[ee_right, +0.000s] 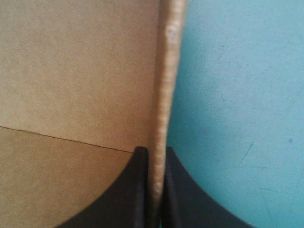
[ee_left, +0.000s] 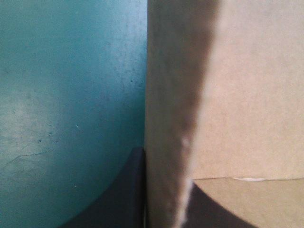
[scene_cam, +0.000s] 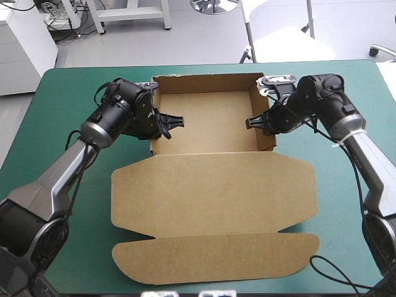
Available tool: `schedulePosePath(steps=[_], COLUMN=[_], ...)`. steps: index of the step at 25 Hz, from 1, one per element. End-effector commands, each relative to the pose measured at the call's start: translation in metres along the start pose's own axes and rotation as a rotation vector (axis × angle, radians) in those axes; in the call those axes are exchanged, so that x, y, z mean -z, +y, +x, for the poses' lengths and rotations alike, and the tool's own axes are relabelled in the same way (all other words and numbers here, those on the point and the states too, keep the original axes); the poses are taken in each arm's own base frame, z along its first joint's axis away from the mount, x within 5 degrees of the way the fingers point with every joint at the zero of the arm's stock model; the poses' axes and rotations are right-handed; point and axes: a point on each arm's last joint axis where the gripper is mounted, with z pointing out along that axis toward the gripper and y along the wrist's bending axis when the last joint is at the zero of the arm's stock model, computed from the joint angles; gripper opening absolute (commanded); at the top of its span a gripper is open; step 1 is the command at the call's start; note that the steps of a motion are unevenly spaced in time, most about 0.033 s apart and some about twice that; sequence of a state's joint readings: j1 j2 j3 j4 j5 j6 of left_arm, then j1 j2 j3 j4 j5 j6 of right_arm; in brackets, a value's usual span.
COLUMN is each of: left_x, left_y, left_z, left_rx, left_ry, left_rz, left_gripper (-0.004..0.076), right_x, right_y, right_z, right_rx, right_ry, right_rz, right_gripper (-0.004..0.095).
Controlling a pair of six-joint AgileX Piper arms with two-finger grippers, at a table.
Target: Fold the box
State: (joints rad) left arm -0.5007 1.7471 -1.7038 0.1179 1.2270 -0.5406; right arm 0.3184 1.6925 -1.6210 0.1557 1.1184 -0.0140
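The brown box (scene_cam: 207, 120) stands as an open tray at the far middle of the table, its walls raised. Its lid (scene_cam: 213, 198) lies flat toward the near edge, with a front flap (scene_cam: 216, 258) beyond it. My left gripper (scene_cam: 162, 122) is shut on the tray's left wall, one finger inside and one outside. In the left wrist view the wall (ee_left: 171, 95) rises between the black fingers of the left gripper (ee_left: 164, 194). My right gripper (scene_cam: 258, 122) is shut on the right wall in the same way. The right wrist view shows that wall's edge (ee_right: 166, 71) pinched in the right gripper (ee_right: 156, 183).
Bare teal-green cover (scene_cam: 68, 99) lies to the left of the tray and lid, and more (scene_cam: 346, 204) to the right under the right arm. The flat lid and flap reach close to the table's near edge.
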Motion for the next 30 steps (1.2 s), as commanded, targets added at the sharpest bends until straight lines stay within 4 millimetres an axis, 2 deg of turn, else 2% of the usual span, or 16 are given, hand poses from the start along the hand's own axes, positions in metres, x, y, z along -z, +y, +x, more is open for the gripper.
schedulePosePath(steps=[1,7,12,17,22,30], left_x=[0.019,-0.004,-0.018,-0.035,-0.060,-0.062], left_y=[0.018,0.014,0.011,0.006,-0.002,-0.003], left_z=[-0.009,-0.011,-0.011,-0.010,-0.007,-0.006], left_rx=[-0.034,-0.127,-0.167,-0.159,-0.139,-0.138], left_ry=[-0.043,0.013,0.050,0.099,0.182,0.189], left_rz=[-0.074,-0.091,-0.095,-0.079,-0.039,-0.038], left_gripper=[-0.0010,-0.0010,-0.0010,-0.0010,-0.0010,-0.0010], right_x=[-0.001,-0.034,-0.050,-0.052,-0.052,-0.052], right_y=[-0.009,-0.013,-0.015,-0.015,-0.015,-0.014], right_z=[-0.002,-0.002,-0.001,-0.002,-0.003,-0.003], right_rx=[0.045,0.025,0.014,0.012,0.013,0.007], right_ry=[0.014,0.106,0.145,0.139,0.138,0.137], right_rz=[0.067,0.060,0.049,0.050,0.050,0.040], right_gripper=[-0.0012,-0.0013,-0.0013,-0.0013,-0.0013,-0.0013])
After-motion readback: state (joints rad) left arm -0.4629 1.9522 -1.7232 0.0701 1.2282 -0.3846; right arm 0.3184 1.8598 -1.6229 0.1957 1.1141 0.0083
